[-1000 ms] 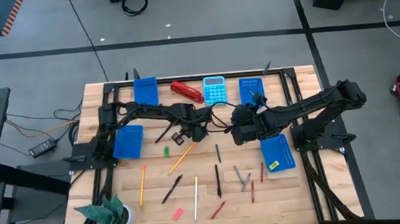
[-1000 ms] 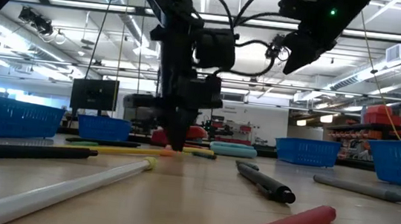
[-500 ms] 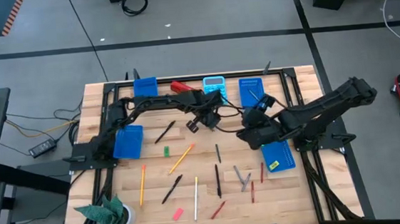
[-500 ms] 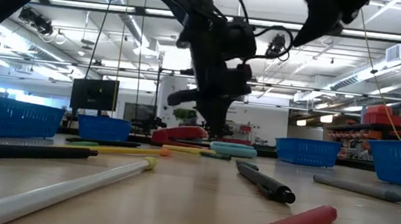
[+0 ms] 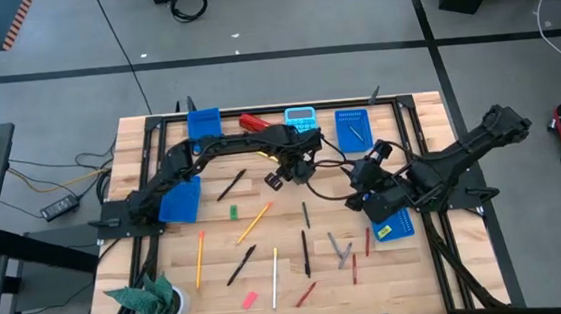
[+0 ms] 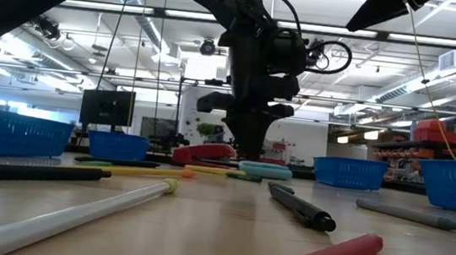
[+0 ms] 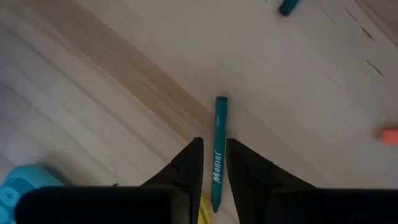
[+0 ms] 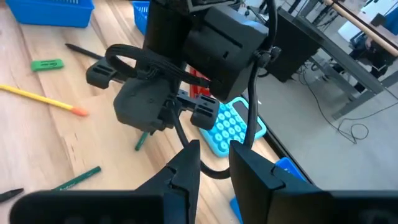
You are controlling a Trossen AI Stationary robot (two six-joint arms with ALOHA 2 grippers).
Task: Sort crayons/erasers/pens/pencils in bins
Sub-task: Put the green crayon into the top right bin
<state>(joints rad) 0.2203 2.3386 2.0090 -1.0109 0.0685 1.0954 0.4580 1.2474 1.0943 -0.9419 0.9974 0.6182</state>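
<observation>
My left gripper point(image 7: 214, 144) hangs pointing down near the far middle of the table point(image 5: 289, 166), open a little. Its fingers stand on either side of one end of a green crayon point(image 7: 219, 124) that lies flat on the wood point(image 8: 141, 143); no touch shows. My right gripper point(image 8: 214, 163) is open with nothing between its fingers, raised over the table's right half point(image 5: 357, 178). Four blue bins stand at far left point(image 5: 204, 126), left point(image 5: 179, 198), far right point(image 5: 352, 127) and right point(image 5: 396, 218). The right bin holds a yellow eraser point(image 5: 383, 232).
Pencils point(image 5: 255, 219), pens point(image 5: 305, 253), grey crayons point(image 5: 340, 250), red crayons point(image 5: 306, 293), a green eraser point(image 5: 233, 212) and a pink eraser point(image 5: 250, 301) lie loose on the near half. A light-blue calculator point(image 5: 301, 123) and a red stapler point(image 5: 261, 126) sit at the far edge. A plant point(image 5: 152, 303) stands near left.
My left gripper has risen from the wood beside the orange pencil and gone toward the far right, stopping over the green crayon near the calculator. My right arm has drawn back toward the table's right edge and risen. The crayon has not moved.
</observation>
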